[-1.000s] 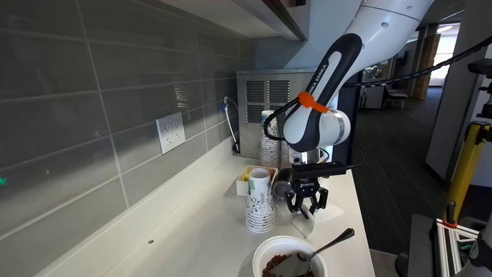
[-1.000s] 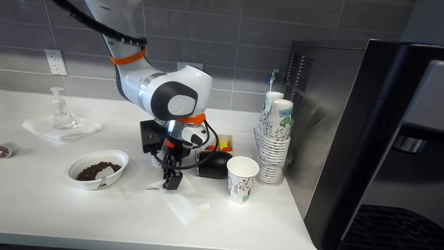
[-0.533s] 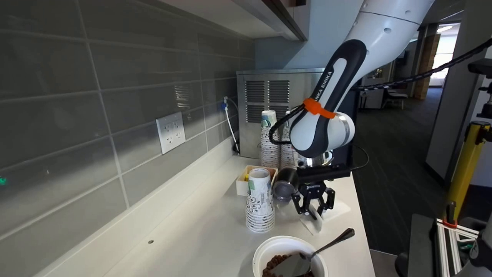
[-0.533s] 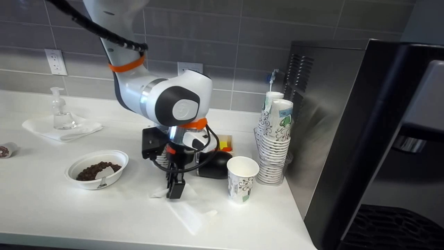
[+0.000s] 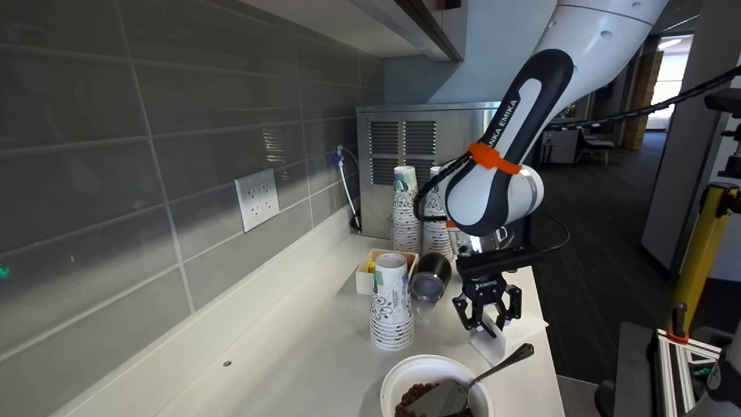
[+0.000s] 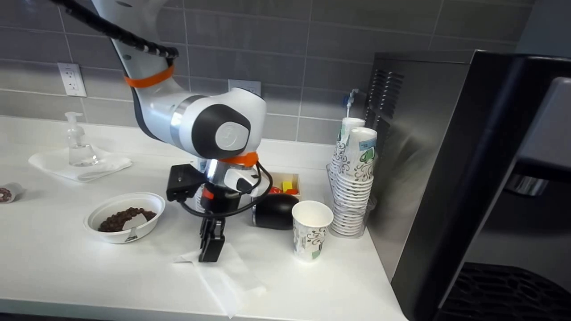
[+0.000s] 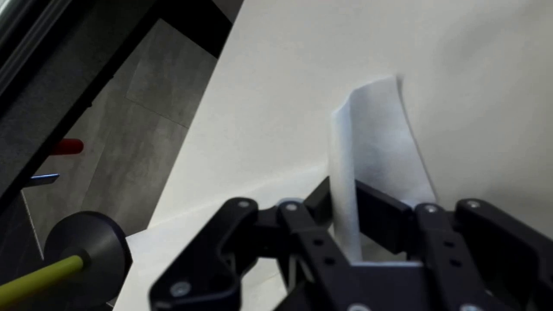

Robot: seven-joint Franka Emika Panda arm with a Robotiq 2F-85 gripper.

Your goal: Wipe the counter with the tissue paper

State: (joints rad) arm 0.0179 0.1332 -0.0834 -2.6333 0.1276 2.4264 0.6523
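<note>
"What changed?"
"The tissue [image 6: 227,276] slid nearer and left: its tail now pokes past the near edge of the worktop [image 6: 330,290]. Behind that, the end effector [image 7: 343,194] pinches a tissue fold."
"So?"
"Wiping's likely underway, I'd say."

In exterior view: tissue paper [image 6: 227,277] on table [image 6: 111,276], at front edge; bowl [image 6: 115,238] left, cup [image 6: 308,240] right, cup stack [image 6: 352,203] behind it; soap dispenser [image 6: 83,154] behind bowl.
</note>
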